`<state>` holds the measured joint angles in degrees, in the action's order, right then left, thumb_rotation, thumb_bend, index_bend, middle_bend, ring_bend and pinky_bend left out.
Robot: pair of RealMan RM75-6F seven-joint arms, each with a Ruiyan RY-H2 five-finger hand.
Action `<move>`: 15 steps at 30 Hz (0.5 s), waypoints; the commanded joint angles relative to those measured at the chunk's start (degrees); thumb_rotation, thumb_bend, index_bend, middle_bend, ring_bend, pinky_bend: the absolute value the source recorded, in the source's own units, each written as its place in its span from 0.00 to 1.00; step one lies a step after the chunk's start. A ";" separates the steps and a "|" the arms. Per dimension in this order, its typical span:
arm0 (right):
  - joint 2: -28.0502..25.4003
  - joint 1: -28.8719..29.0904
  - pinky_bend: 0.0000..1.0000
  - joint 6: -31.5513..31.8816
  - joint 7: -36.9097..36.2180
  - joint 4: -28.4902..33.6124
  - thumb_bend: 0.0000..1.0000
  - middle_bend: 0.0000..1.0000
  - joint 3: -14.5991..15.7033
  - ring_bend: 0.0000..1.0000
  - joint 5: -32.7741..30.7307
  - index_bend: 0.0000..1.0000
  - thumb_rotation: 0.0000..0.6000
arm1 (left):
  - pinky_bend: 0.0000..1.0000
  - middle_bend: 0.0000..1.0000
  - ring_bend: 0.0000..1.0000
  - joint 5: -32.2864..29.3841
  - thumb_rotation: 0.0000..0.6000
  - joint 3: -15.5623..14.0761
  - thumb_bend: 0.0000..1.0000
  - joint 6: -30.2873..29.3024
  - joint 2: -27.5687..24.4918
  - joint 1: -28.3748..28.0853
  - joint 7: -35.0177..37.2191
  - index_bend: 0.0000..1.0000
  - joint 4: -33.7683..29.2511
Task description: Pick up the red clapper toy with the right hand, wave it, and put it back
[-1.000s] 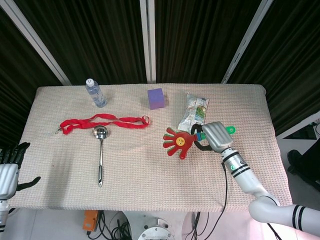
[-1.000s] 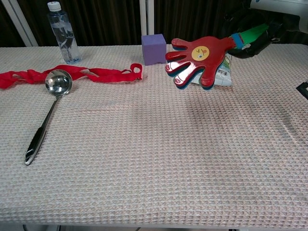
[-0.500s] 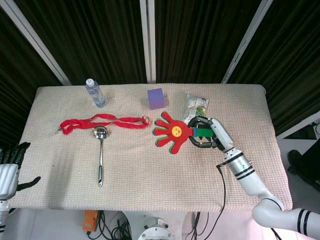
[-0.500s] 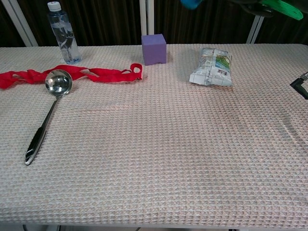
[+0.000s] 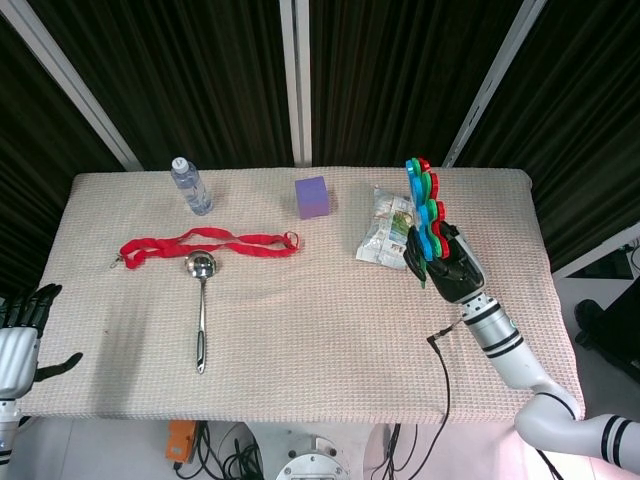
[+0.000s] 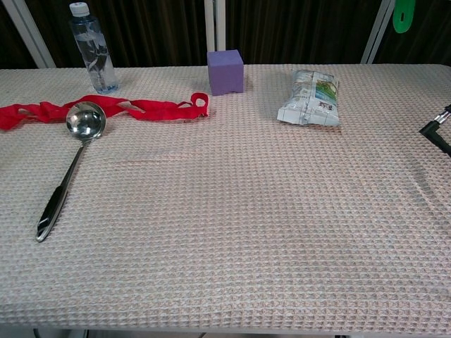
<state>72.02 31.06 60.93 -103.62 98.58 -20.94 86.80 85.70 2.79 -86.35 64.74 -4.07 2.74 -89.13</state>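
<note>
Bright, even overhead light; both views sharp, with little shadow.

From the head view the counter [image 5: 300, 300] is evenly lit against near-black curtains [image 5: 200, 80], and things on it cast only faint, soft shadows close under them. The ladle [image 5: 200, 300] bowl shows a small bright glint, and in the chest view it mirrors the light as a pale patch. The water bottle [image 6: 91, 49] carries thin highlights. The weave of the cloth stays crisp to the near edge in the chest view. The right hand [image 5: 450, 262] and the clapper toy [image 5: 425, 215] show slight softness at their edges.
</note>
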 commanded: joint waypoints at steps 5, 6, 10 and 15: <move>8.46 9.28 0.87 -7.14 32.12 -7.50 0.39 0.58 2.61 0.71 -4.07 0.93 1.00 | 0.04 0.07 0.00 -0.24 1.00 -0.01 0.09 0.20 0.08 -0.01 0.21 0.07 0.32; 9.06 10.21 0.87 -8.46 35.23 -8.02 0.38 0.58 2.97 0.71 -4.63 0.93 1.00 | 0.04 0.07 0.00 -0.32 1.00 0.03 0.09 0.22 0.06 -0.02 0.28 0.07 0.37; 11.46 13.79 0.87 -13.78 42.50 -10.63 0.40 0.58 4.25 0.71 -6.39 0.92 1.00 | 0.04 0.07 0.00 -0.48 1.00 0.09 0.09 0.37 0.14 -0.07 0.68 0.07 0.60; 16.60 16.13 0.87 -14.91 59.51 -17.13 0.39 0.57 5.64 0.71 -10.74 0.90 1.00 | 0.04 0.07 0.00 -0.56 1.00 -0.07 0.09 0.44 0.17 0.05 0.73 0.07 0.72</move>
<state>83.58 43.67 48.79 -55.60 87.04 -17.06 80.24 85.14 2.72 -85.91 64.90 -4.01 3.47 -88.41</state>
